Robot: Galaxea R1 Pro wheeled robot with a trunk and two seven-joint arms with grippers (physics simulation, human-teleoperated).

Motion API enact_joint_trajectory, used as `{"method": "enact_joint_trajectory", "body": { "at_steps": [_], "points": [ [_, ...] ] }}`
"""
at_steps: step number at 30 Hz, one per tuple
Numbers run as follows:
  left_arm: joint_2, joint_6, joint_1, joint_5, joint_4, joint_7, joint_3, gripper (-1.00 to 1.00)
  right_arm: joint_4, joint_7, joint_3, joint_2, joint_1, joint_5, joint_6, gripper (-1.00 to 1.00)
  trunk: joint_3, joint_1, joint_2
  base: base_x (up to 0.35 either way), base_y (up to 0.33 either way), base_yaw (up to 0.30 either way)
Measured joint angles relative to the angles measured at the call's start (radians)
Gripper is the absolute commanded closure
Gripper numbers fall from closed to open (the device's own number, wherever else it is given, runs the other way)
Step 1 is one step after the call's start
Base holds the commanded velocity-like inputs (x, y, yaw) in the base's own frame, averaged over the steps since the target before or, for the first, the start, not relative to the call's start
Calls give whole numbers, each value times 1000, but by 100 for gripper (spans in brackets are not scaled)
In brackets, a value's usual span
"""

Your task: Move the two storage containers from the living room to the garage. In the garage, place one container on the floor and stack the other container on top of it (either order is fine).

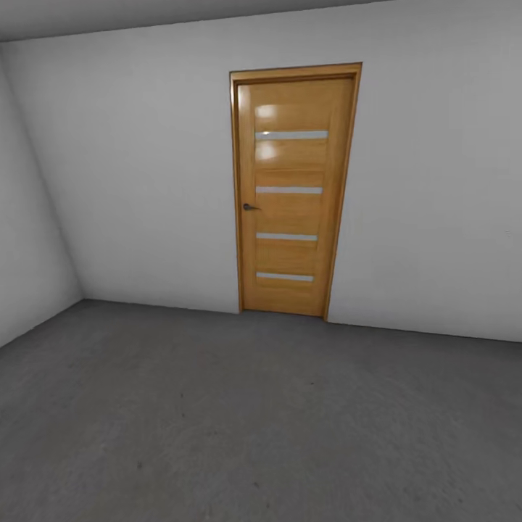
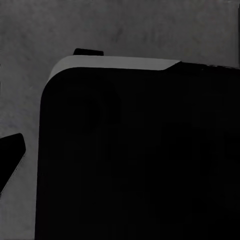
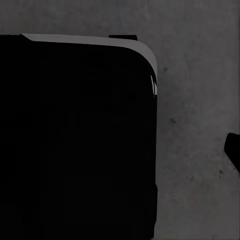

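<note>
Room: garage, with pale grey walls point(image 1: 130, 181), a strip of grey ceiling point(image 1: 109, 18) along the top of the head view, and the floor point(image 1: 239, 420) of dark mottled concrete running from the near edge to the foot of the far wall.

Door point(image 1: 293, 192): one, light wood, shut, set in the far wall a little right of the middle of the head view. Four narrow pale horizontal strips run down its face. A small dark handle point(image 1: 249, 207) sits at its left edge, about mid-height. A wood frame surrounds it, and its foot meets the concrete.

Corner: the left wall point(image 1: 29, 239) meets the far wall at the left of the head view.

Left wrist view: a large black rounded body point(image 2: 135, 160) (part of the robot, by its look) with a pale grey upper edge covers most of the picture. The concrete floor point(image 2: 30, 60) lies beyond it. A dark tip point(image 2: 11, 155) pokes in at the picture's edge; whether the left gripper's fingers are apart or together cannot be told.

Right wrist view: a matching black body point(image 3: 75, 140) with a pale edge, concrete floor point(image 3: 195, 100) beside it, and a dark tip point(image 3: 232, 150) at the edge. The right fingers' state cannot be told either.
</note>
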State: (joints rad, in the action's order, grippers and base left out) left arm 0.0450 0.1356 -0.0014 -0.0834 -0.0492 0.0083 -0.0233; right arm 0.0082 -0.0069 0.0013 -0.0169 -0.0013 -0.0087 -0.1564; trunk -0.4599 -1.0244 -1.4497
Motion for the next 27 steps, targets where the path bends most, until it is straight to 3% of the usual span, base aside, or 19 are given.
{"method": "enact_joint_trajectory", "body": {
  "at_steps": [8,18,27],
  "points": [
    [0,0,0,0,0,1,0,-100,0,0,0,0,0,-1,-3,-100,0,0,0,322,0,-7],
    [0,0,0,0,0,0,0,-100,0,0,-3,0,0,-3,-4,-100,0,0,0,322,0,-176],
    [-1,0,0,0,0,-1,0,-100,0,0,-1,0,0,-1,-2,-100,0,0,0,322,0,-33]
  ]
}}
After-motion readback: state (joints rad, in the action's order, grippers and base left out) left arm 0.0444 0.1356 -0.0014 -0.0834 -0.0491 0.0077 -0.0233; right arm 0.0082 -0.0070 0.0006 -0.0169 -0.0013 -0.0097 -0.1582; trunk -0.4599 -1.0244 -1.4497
